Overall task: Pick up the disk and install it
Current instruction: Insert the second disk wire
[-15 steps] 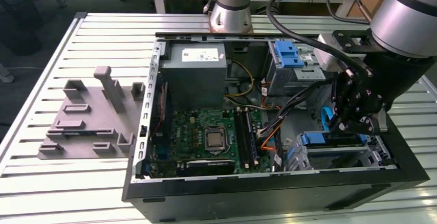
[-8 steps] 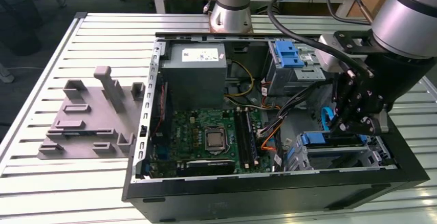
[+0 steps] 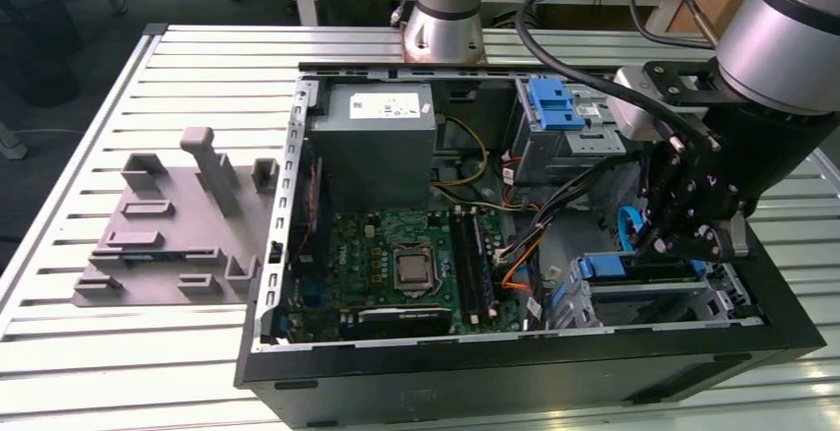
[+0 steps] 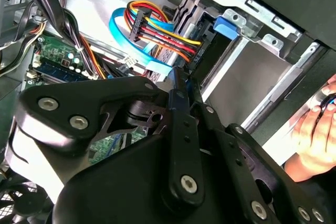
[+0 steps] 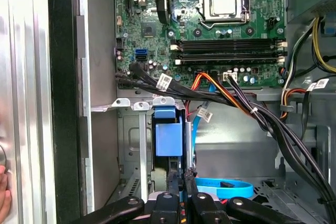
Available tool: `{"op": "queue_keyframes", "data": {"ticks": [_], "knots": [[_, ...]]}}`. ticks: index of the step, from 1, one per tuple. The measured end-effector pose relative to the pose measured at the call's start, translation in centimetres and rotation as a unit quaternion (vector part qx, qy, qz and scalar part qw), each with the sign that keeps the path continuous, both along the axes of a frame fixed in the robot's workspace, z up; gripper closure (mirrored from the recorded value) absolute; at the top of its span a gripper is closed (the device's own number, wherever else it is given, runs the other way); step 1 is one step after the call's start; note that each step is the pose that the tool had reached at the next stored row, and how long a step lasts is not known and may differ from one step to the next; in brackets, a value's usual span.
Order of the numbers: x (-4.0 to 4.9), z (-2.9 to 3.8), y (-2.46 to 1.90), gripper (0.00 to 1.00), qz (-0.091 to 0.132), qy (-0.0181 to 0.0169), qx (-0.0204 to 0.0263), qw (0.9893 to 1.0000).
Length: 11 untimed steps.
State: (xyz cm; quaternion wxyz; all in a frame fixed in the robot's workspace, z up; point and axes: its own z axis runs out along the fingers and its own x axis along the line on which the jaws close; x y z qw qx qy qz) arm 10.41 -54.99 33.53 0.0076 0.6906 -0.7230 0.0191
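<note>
The arm (image 3: 788,47) is seen in the exterior view reaching down from the upper right, its silver forearm ending in a black wrist from which the gripper (image 3: 670,244) is hung nearly vertical. In the first wrist view the fingertips (image 5: 181,174) are brought together with almost no gap between them (the linkages behind them are folded inward). A person's hand (image 4: 317,140) is caught at the edge of the second wrist view.
</note>
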Motion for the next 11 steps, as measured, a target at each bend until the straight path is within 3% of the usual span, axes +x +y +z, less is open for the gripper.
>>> {"op": "queue_keyframes", "data": {"ticks": [11], "knots": [[0.03, -0.13, -0.07, 0.84, 0.000, 0.0000, 0.0000, 1.0000]]}}
